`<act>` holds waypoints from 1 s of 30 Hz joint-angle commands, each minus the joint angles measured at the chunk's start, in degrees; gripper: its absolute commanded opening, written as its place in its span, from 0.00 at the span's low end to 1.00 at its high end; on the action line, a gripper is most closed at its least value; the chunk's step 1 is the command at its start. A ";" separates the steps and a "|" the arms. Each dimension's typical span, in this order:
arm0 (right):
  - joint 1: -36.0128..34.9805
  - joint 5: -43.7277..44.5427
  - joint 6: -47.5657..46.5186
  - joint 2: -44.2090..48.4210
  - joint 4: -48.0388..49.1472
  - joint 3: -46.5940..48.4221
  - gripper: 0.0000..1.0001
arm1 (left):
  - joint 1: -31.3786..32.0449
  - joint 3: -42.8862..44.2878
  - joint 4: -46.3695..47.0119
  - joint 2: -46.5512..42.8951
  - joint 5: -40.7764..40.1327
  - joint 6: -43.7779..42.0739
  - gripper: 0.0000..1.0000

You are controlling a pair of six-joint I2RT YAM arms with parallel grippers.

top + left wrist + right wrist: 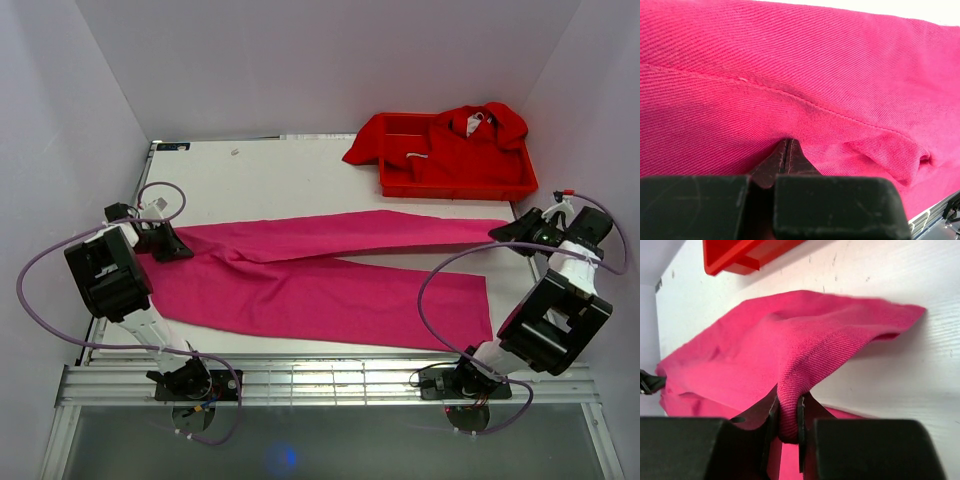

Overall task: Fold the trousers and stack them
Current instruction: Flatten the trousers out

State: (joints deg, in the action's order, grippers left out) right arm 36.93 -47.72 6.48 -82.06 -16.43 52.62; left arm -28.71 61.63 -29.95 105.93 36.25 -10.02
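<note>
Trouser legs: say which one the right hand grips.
The far leg, nearer the red tray; the right hand pinches its cuff. The near leg lies free.

Waist of trousers [320, 290] behind left tool [172, 247]

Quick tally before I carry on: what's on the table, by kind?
Magenta trousers: 1
Red tray: 1
Red garment heap in the tray: 1 (separate pieces cannot be told apart)
Total: 3

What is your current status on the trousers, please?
Left gripper shut on the trousers at the waist; right gripper shut on the far cuff. Trousers lie unfolded. Tray of red clothes beyond, not in the way.
</note>
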 commanded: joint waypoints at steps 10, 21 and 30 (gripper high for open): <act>5.00 8.88 -24.13 -3.97 -10.09 0.55 0.08 | -1.35 -6.24 -3.27 -1.06 -17.27 -12.89 0.00; 1.58 12.65 -31.17 -7.15 -18.99 1.60 0.69 | -0.65 -5.40 -21.71 -19.61 1.18 -31.64 0.72; -12.92 15.91 -31.79 -1.00 -19.78 2.04 0.72 | -0.56 18.68 -21.73 -5.76 -5.03 -25.49 0.74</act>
State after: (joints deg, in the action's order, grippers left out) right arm 29.23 -31.94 -24.23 -86.30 -34.85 52.49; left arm -29.10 74.06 -52.05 92.73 34.30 -36.10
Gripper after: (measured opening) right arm 0.727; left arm 0.751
